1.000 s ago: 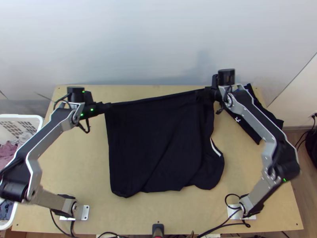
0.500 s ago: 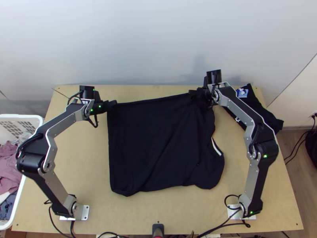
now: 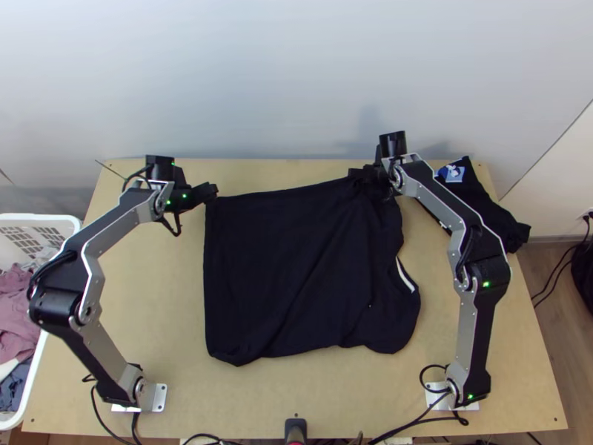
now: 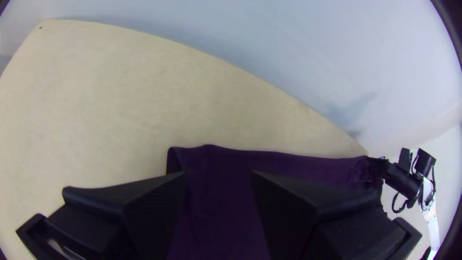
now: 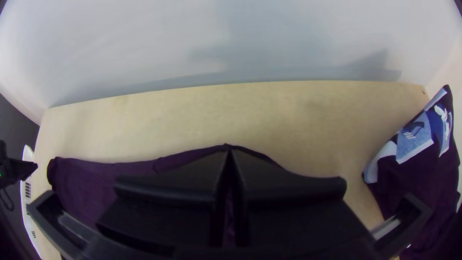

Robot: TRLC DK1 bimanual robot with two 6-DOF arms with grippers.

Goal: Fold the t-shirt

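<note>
The black t-shirt (image 3: 296,274) lies spread mid-table with a few diagonal creases, a white strip at its right side. At its far left corner is my left gripper (image 3: 214,191); in the left wrist view the left gripper (image 4: 217,177) stands open, its two fingers apart above the dark cloth (image 4: 216,212). My right gripper (image 3: 356,174) is at the shirt's far edge toward the right. Seen from its own wrist, the right gripper (image 5: 229,151) is shut on that edge, with cloth (image 5: 178,159) showing on both sides of the fingertips.
Another dark garment with a blue and white print (image 3: 482,200) lies at the table's far right corner, partly behind the right arm. A white basket (image 3: 55,220) of clothes stands off the left edge. Bare tabletop (image 3: 163,297) shows left of the shirt. A wall rises behind the table.
The right gripper has shifted left, drawing the held far edge with it. My left gripper has moved slightly right and its fingers have spread at the corner. The shirt's near part has barely moved.
</note>
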